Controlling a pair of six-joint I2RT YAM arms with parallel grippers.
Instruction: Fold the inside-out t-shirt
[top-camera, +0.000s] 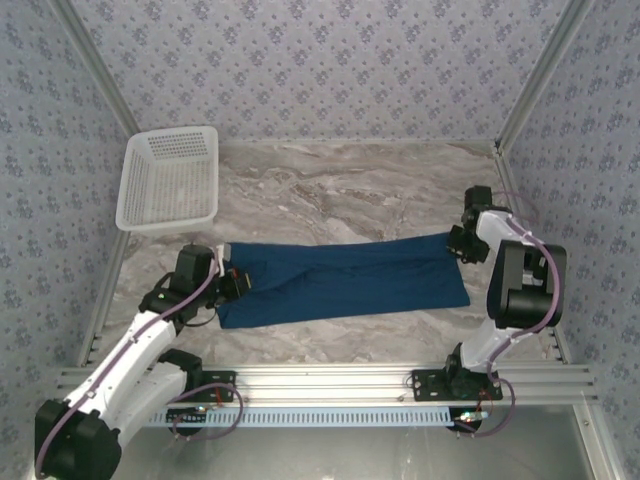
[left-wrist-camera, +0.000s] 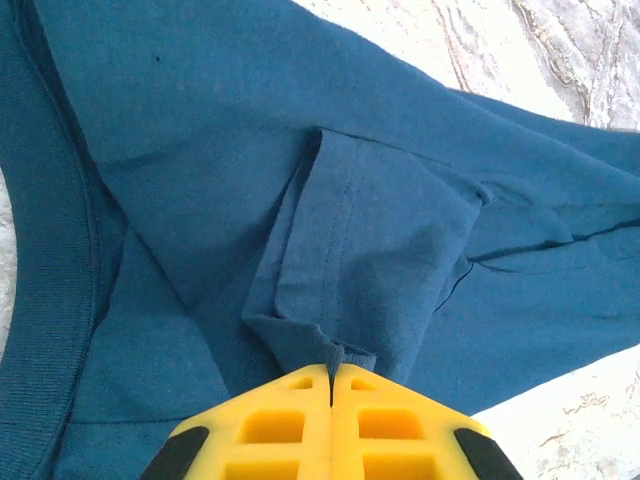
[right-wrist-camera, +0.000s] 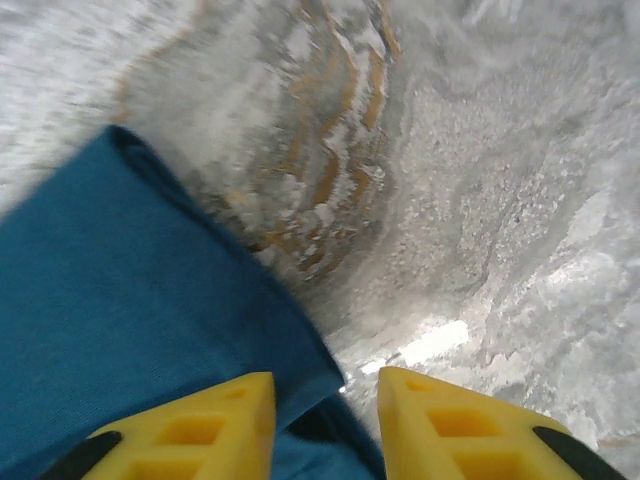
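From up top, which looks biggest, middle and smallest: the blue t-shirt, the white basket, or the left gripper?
1. The t-shirt, stretched across the table.
2. The basket, clearly smaller.
3. The left gripper, smallest, pinching the shirt's end.

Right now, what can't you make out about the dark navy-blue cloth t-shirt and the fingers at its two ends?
Top external view: the dark navy-blue cloth t-shirt is too small to count its folded layers.
Left wrist view: the shut yellow left fingers cover how much cloth they pinch.
Right wrist view: blur smears the grey marble table; the bottom edge cuts off the cloth between the open right fingers.
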